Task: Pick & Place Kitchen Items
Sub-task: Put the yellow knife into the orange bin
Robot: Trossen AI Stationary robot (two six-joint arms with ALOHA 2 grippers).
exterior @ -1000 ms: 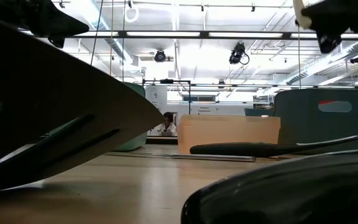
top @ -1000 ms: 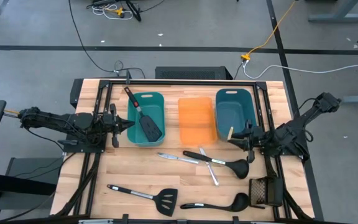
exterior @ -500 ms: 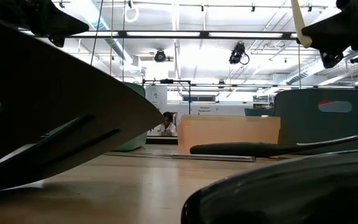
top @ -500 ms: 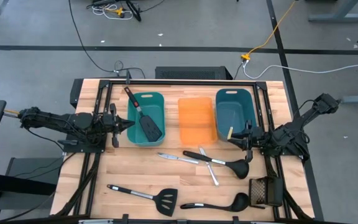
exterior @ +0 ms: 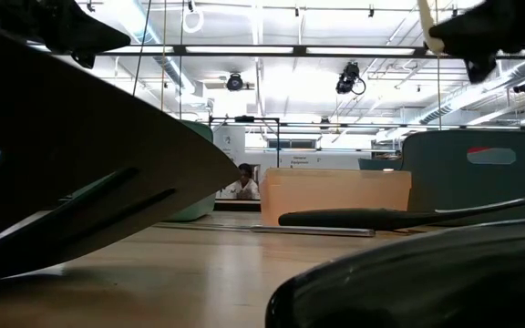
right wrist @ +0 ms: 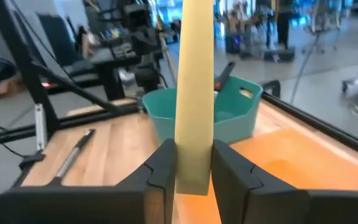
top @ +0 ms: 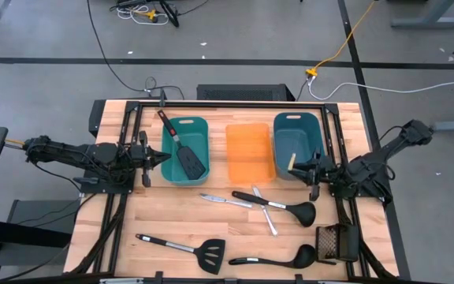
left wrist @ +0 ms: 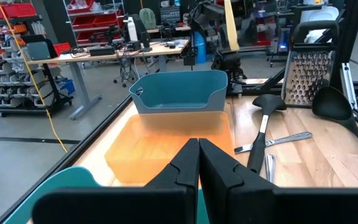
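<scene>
1. a wooden desk (top: 180, 217) fills the centre of the high view, three bins along its upper part.
2. the right gripper (top: 296, 165), centre right over the right teal bin (top: 298, 126), clamps a pale yellow handle (right wrist: 194, 93), probably the knife's.
3. the left gripper (top: 166, 156), closed and empty, sits centre left.
4. a spatula, ladles and silver knives (top: 225, 201) lie lower centre.

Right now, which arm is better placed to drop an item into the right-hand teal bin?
The right. Its gripper already holds the yellow-handled knife at that teal bin's near rim, while the left gripper waits empty beside the far teal bin.
</scene>
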